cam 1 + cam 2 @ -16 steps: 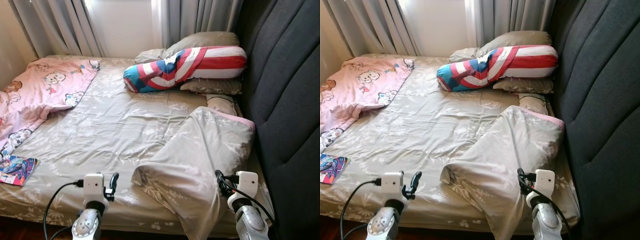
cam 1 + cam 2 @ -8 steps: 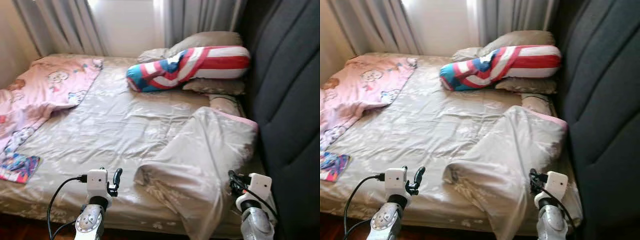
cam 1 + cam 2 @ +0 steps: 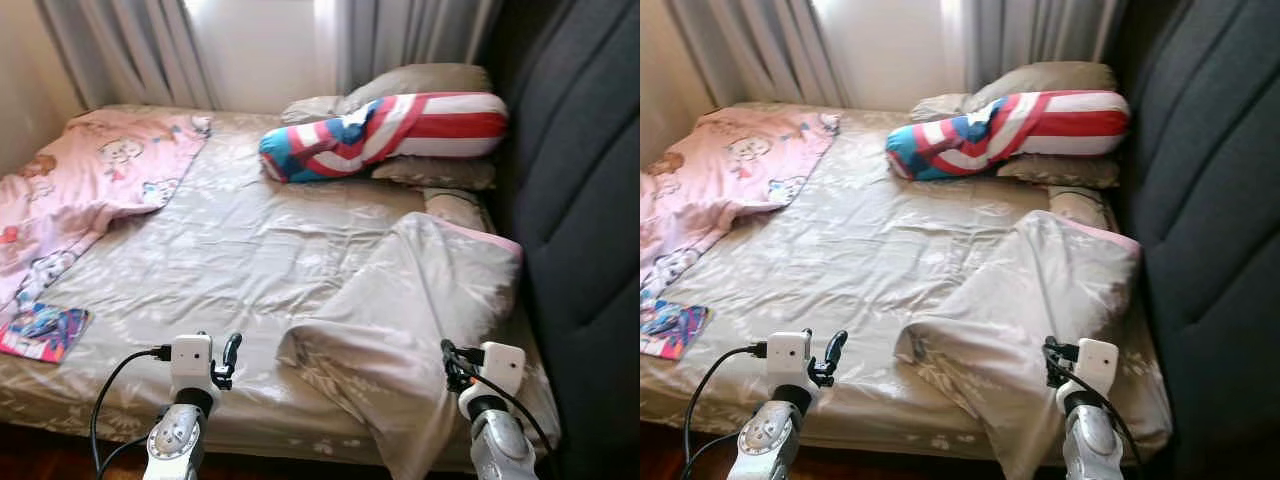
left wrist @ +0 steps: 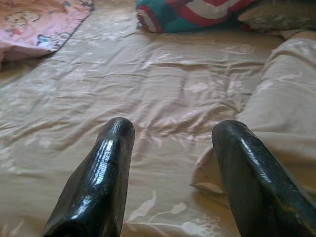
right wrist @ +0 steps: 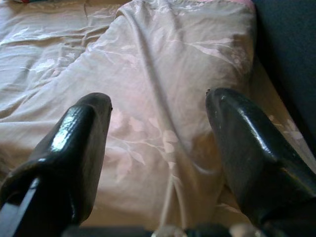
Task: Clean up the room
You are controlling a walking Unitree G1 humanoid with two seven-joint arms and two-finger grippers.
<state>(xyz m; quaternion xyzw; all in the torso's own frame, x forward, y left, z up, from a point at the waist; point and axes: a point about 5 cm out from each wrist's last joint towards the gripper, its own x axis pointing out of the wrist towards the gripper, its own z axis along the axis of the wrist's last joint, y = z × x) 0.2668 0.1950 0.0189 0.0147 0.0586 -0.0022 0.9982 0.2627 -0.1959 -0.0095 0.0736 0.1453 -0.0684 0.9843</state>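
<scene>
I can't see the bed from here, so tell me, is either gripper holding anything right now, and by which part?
Nothing is held. The left gripper is open above the bedsheet, and the right gripper is open above the crumpled beige blanket.

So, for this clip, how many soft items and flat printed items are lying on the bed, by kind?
Striped red, white and blue bolster: 1
Beige floral pillows: 2
Pink cartoon blanket: 1
Beige floral duvet: 1
Colourful picture book: 1
Total: 6

Silver arms, white wrist boxes, black cables, glossy black fingers (image 4: 98, 182)
</scene>
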